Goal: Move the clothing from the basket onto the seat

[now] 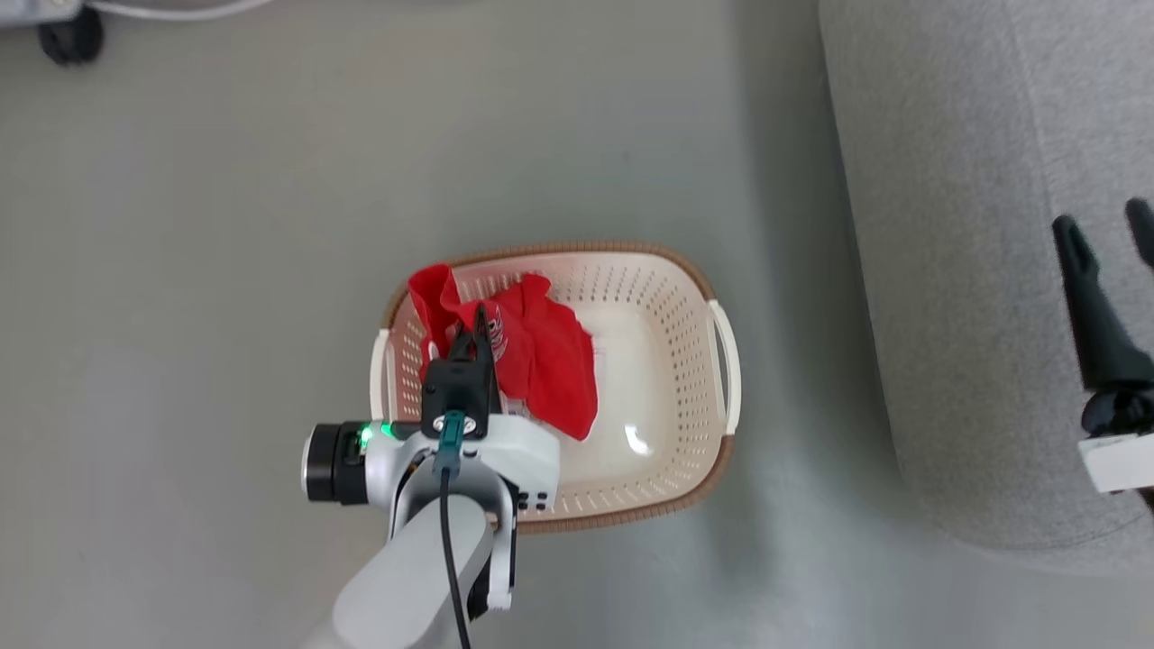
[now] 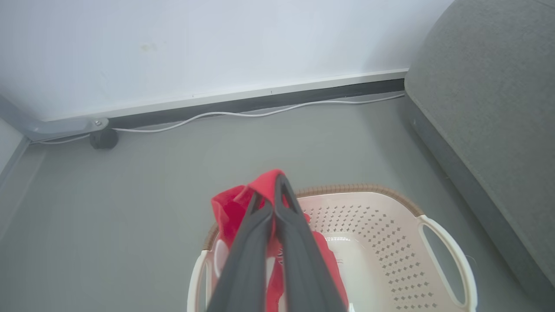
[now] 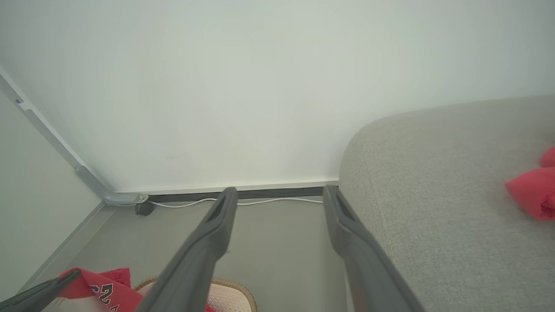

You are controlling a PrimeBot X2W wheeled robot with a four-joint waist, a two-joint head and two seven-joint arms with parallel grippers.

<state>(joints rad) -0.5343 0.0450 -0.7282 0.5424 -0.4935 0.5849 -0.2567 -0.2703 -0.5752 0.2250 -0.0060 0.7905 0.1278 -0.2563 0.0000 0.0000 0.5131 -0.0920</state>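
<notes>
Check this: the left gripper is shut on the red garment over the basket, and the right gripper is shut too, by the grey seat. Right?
No: the right gripper is open, jaws spread wide, as the right wrist view shows. The left gripper is indeed shut on the red garment over the basket, the right by the grey seat.

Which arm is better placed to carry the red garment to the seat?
Left: left claw is shut on the garment in the basket; right claw hangs open above the seat.

My left claw (image 1: pixel 472 321) is dark grey; the clothing (image 1: pixel 550 361) bright red; the basket (image 1: pixel 667 297) cream, perforated, with brown woven-look rim and white handles; the seat (image 1: pixel 956 270) grey.
</notes>
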